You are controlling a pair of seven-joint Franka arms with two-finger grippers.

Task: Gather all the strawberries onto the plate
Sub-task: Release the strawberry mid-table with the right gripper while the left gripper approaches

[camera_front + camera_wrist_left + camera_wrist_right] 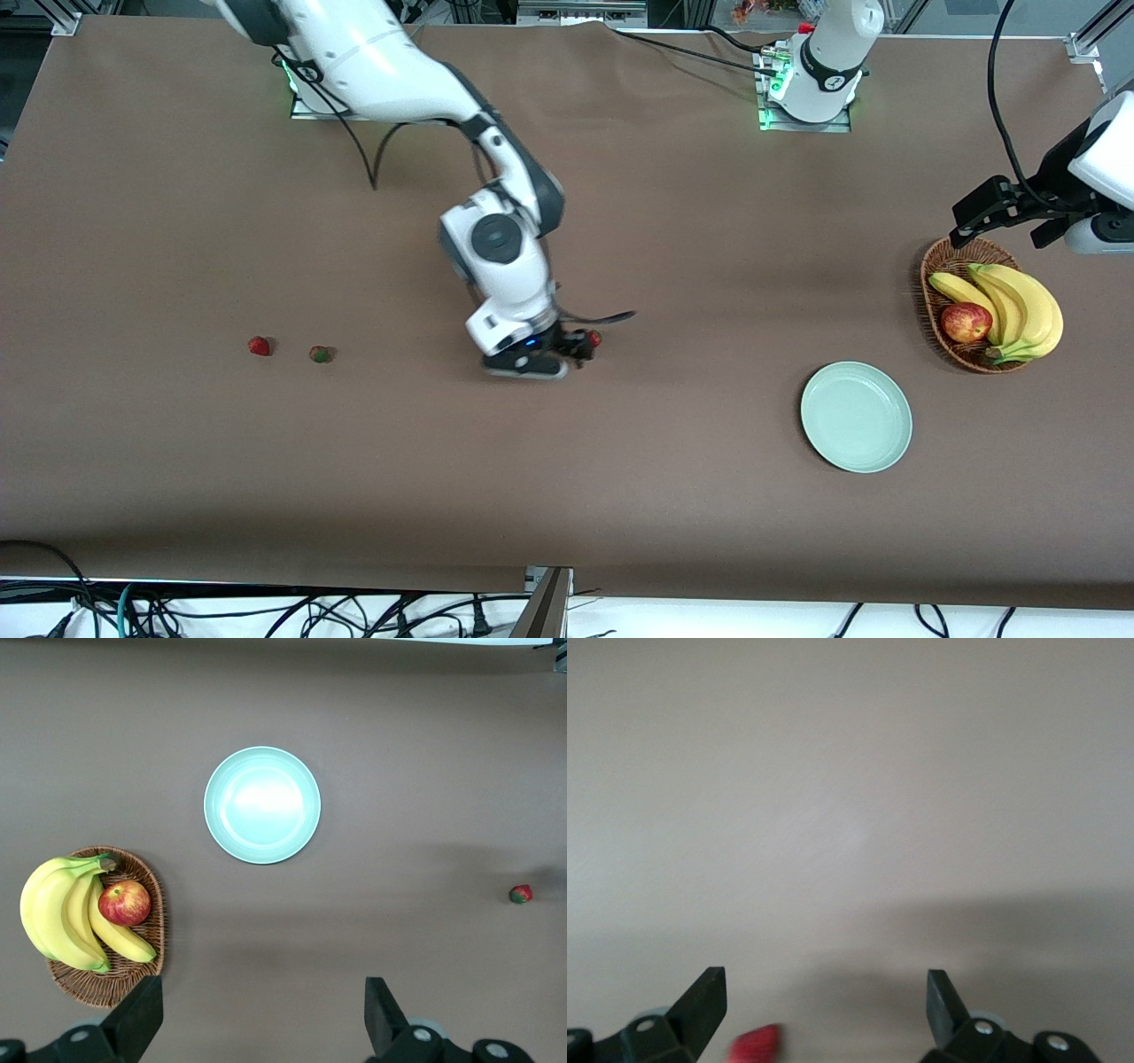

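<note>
Strawberries lie in three places on the brown table (pixel 177 487). One strawberry (pixel 260 346) sits toward the right arm's end of the table, and a second strawberry (pixel 322 354), showing mostly its green cap, lies just beside it on the side toward the middle. The third strawberry (pixel 594 338) is at the middle of the table, right at the tip of the right gripper (pixel 580 346); in the right wrist view it shows as a red shape (pixel 756 1045) close to one of the fingers (pixel 700 1001), with the jaws spread wide and not clamped on it. The berry rests on the table and does not touch that finger.

The pale mint-green plate (pixel 856 416) lies toward the left arm's end of the table, well apart from all three berries and with nothing on it. A brown wicker basket (pixel 939 266) stands near the plate, farther from the front camera, holding a bunch of bananas (pixel 1019 306) and a red apple (pixel 966 322). Bare table lies between the third strawberry and the plate; nothing stands in that stretch.

The left gripper (pixel 979 213) hangs in the air over the basket's rim, jaws released and holding nothing, the arm waiting. Its wrist view looks down on the plate (pixel 262 804), the basket (pixel 106 988) with the apple (pixel 124 903) and the bananas (pixel 62 921), and the third strawberry (pixel 520 894) off by itself, with the left gripper's fingers (pixel 137 1019) apart
</note>
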